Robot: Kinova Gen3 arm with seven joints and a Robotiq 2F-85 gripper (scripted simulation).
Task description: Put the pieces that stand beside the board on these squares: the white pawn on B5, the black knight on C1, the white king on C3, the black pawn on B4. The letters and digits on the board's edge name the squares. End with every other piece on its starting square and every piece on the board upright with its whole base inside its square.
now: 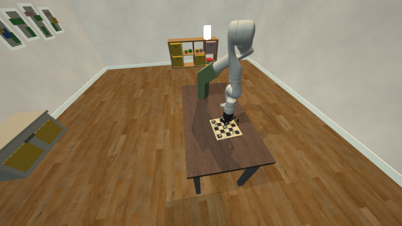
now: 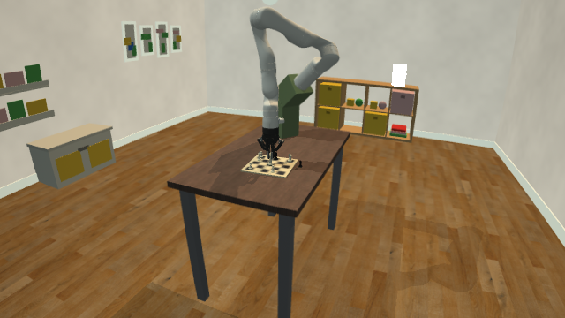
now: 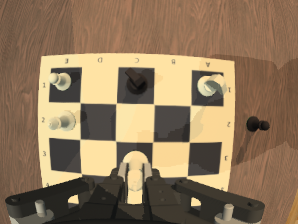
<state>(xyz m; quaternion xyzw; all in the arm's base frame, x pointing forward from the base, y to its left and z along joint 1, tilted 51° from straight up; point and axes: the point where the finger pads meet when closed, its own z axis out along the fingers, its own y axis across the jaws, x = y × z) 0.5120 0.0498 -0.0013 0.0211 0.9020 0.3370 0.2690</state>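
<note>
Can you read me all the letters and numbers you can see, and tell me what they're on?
All are on the chessboard's edge, in the wrist view:
"E", "D", "C", "B", "A": top edge, upside down.
"1", "2", "3": left edge.
"1", "2", "3": right edge.
Marks below the 3s are cut off or hidden. In the other views, the board is too small to read.

Pale walls, wood-plank floor; low cubby shelf (image 1: 193,39) (image 2: 366,81) with yellow bins; grey cabinet (image 1: 56,117) (image 2: 45,164) by wall.
</note>
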